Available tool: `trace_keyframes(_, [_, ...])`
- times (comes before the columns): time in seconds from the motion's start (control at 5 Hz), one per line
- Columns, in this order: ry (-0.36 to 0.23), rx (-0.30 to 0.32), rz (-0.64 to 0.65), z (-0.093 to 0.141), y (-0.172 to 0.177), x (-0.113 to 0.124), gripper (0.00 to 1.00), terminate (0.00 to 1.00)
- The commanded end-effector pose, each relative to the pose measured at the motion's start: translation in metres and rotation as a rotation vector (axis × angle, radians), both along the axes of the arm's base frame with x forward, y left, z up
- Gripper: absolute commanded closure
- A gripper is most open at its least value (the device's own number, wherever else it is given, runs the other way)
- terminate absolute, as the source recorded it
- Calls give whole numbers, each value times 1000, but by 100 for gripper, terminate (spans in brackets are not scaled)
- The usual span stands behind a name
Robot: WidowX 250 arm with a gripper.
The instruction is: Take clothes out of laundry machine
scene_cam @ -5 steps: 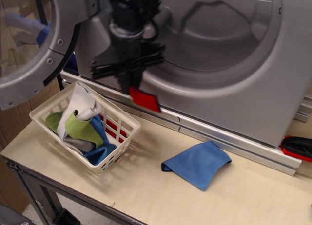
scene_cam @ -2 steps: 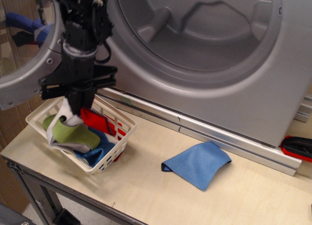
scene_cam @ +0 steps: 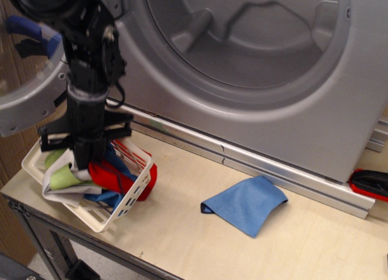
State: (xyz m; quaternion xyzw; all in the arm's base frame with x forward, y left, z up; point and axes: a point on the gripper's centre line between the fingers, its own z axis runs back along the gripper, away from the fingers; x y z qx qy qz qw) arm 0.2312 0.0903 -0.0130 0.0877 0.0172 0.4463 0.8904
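The red cloth (scene_cam: 113, 177) lies in the white lattice basket (scene_cam: 129, 194) at the table's front left, with another red piece outside, beyond the basket's right wall. My gripper (scene_cam: 85, 160) points straight down into the basket and looks shut on the top of the red cloth. Its fingertips are partly hidden among the cloths. The silver-grey laundry machine (scene_cam: 291, 116) stands behind, and its round drum mouth (scene_cam: 242, 31) is open with nothing showing inside. Its glass door (scene_cam: 24, 110) is swung open at the far left.
The basket also holds green (scene_cam: 60, 179), grey-white (scene_cam: 57, 196) and blue cloths. A flat blue cloth (scene_cam: 245, 204) lies on the wooden table (scene_cam: 182, 243) right of centre. A red and black tool (scene_cam: 370, 184) sits at the right edge by the machine's base rail.
My gripper carried the red cloth from the drum mouth leftward and down into the basket. The basket has been pushed left and tilted, and the cloths in it are pressed down.
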Motion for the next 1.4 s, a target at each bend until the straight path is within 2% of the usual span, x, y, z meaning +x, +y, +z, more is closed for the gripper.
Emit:
trace_keyframes(0.0, [-67, -44, -73, -3, -8, 34, 100, 0])
trace_keyframes(0.2, [-102, -55, -31, 12, -13, 33, 0, 0])
trace_keyframes(0.4, [-98, -72, -44, 25, -15, 33, 0, 0])
trace_keyframes(0.8, [-86, -75, -12, 68, -23, 31, 0, 0])
trace_keyframes(1.2, [-96, -67, -31, 92, -30, 33, 0, 0])
